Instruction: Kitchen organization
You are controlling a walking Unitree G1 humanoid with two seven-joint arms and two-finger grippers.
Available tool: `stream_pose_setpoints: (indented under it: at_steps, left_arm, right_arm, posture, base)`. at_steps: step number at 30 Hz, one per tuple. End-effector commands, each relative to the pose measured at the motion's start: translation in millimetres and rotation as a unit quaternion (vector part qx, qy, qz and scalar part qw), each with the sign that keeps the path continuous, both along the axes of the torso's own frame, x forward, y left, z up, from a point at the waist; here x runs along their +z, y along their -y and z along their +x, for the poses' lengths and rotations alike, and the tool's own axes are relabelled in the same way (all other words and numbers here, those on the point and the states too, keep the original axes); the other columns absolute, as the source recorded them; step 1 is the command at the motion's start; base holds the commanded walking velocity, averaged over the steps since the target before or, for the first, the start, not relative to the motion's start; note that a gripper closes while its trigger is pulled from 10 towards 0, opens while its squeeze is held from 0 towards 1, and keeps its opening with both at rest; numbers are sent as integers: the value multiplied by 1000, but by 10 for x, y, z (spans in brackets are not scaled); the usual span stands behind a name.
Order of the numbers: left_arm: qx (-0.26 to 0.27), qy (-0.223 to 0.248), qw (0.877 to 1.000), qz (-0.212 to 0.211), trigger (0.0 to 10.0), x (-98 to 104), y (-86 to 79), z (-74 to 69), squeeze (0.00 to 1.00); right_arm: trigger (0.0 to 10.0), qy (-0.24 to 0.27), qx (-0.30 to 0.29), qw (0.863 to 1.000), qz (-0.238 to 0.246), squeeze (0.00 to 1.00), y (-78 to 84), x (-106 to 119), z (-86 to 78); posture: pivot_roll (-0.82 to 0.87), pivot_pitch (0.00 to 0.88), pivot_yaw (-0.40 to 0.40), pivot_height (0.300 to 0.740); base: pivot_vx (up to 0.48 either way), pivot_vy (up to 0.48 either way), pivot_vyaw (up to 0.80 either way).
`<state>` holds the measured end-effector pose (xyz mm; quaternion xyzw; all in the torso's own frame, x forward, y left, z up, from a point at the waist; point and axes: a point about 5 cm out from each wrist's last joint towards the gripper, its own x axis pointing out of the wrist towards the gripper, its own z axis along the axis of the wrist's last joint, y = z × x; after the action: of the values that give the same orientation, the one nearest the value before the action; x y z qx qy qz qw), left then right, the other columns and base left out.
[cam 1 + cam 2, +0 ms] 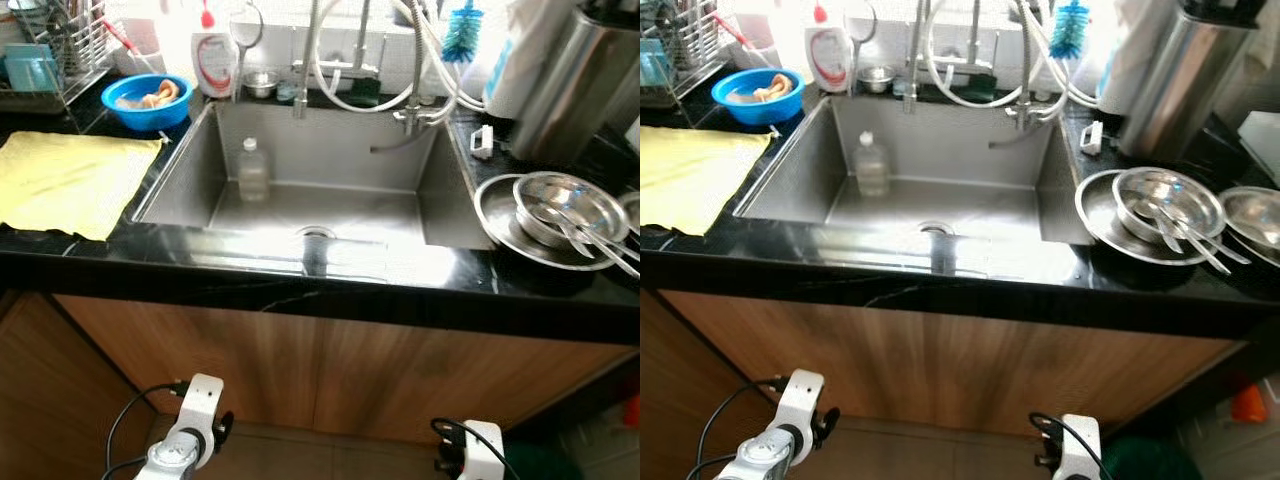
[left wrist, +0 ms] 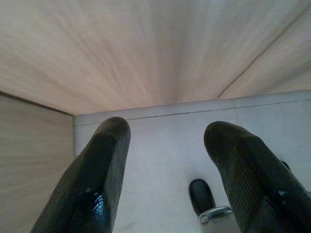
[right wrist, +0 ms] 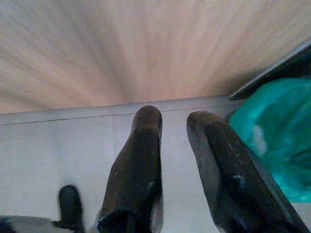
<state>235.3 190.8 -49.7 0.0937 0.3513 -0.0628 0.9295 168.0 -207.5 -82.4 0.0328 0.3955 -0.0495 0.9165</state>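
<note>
sink [image 1: 190, 180]: one bottle [image 1: 253, 171] upright | blue bowl [image 1: 147, 101]: food scraps | steel bowl [image 1: 570, 208]: spoons | left gripper [image 2: 167, 145], right gripper [image 3: 174, 121]: jaws spread, empty

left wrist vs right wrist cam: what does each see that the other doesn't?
Left wrist: left gripper, jaws wide apart, and a wooden side panel meeting the cabinet front. Right wrist: right gripper, jaws closer together but apart, and a teal bag on the floor. Both: wood cabinet front, pale floor, a small black wheel-like part.

White wrists [image 1: 196, 400]; black cables [image 1: 125, 418]
</note>
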Motion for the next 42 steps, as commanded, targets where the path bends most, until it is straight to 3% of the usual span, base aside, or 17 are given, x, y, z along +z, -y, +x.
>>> stream_pose_setpoints:
  at_steps: [1, 8, 12, 14, 15, 19, 21, 24, 26, 27, 28, 30, 31, 33, 35, 42]
  left_arm:
    - [0, -8, 1000, 2, 10000, -30, -8, -44, 0]
    - [2, -14, 1000, 4, 10000, -54, -30, -86, 0]
    - [0, -16, 1000, 4, 10000, -55, -32, -86, 0]
    - [-3, -17, 1000, 6, 10000, -56, -45, -92, 0]
    - [-3, -17, 1000, 6, 10000, -56, -45, -92, 0]
    - [2, 4, 1000, 6, 10000, -27, -184, -125, 0]
    - [2, 10, 1000, 6, 10000, -19, -211, -135, 0]
    - [-18, 38, 999, 14, 10000, 20, -333, -195, 0]
    - [-4, 85, 996, 16, 10000, 123, -462, -183, 0]
    - [-4, 85, 996, 16, 10000, 123, -462, -183, 0]
    - [8, 123, 992, 20, 10000, 220, -563, -173, 0]
    - [12, 139, 990, 22, 10000, 265, -603, -171, 0]
    - [16, 182, 983, 20, 10000, 404, -687, -179, 0]
    - [16, 202, 979, 19, 10000, 473, -717, -192, 0]
    - [21, 255, 966, 27, 10000, 671, -777, -218, 0]
    - [67, 350, 933, 56, 10000, 1128, -865, -263, 0]
  right_arm:
    - [10000, 30, 5, 1000, -2, 0, 13, 49, 53]
    - [10000, 129, 59, 989, -28, 0, -21, 197, 57]
    - [10000, 169, 45, 984, -34, 0, 3, 299, 46]
    - [10000, 221, 51, 973, -48, 0, -1, 533, 30]
    - [10000, 221, 51, 973, -48, 0, -1, 533, 30]
    - [10000, 273, 45, 959, -69, 0, -25, 931, 13]
    - [10000, 277, 46, 957, -70, 0, -37, 972, 8]
    - [10000, 279, 48, 956, -75, 0, -63, 1041, -31]
    - [10000, 271, 48, 958, -76, 0, -80, 1053, -59]
    - [10000, 271, 48, 958, -76, 0, -80, 1053, -59]
    - [10000, 265, 50, 960, -75, 0, -97, 1079, -69]
    - [10000, 262, 52, 961, -75, 0, -107, 1096, -72]
    - [10000, 256, 53, 962, -76, 0, -124, 1163, -61]
    - [10000, 253, 57, 962, -83, 0, -127, 1191, -58]
    - [10000, 256, 62, 960, -93, 0, -129, 1274, -44]
    - [10000, 288, 49, 951, -104, 0, -77, 1562, 75]
  posture:
    - [43, 0, -32, 740]
    - [27, 0, -34, 740]
    - [18, 0, -32, 740]
    - [7, 0, -26, 740]
    - [7, 0, -26, 740]
    - [-13, 0, -20, 740]
    - [-13, 0, -20, 740]
    - [-6, 0, -21, 740]
    - [13, 0, -30, 740]
    - [13, 0, -30, 740]
    - [26, 0, -35, 740]
    - [26, 0, -35, 740]
    - [34, 0, -40, 740]
    - [34, 0, -40, 740]
    - [36, 0, -48, 740]
    - [40, 0, -62, 740]
  base:
    - [0, 0, 0]
    - [0, 0, 0]
    - [0, 0, 0]
    - [0, 0, 0]
    - [0, 0, 0]
    - [0, 0, 0]
    - [0, 0, 0]
    - [0, 0, 0]
    - [0, 0, 0]
    - [0, 0, 0]
    - [0, 0, 0]
    - [0, 0, 0]
    - [0, 0, 0]
    - [0, 0, 0]
    - [0, 0, 0]
    - [0, 0, 0]
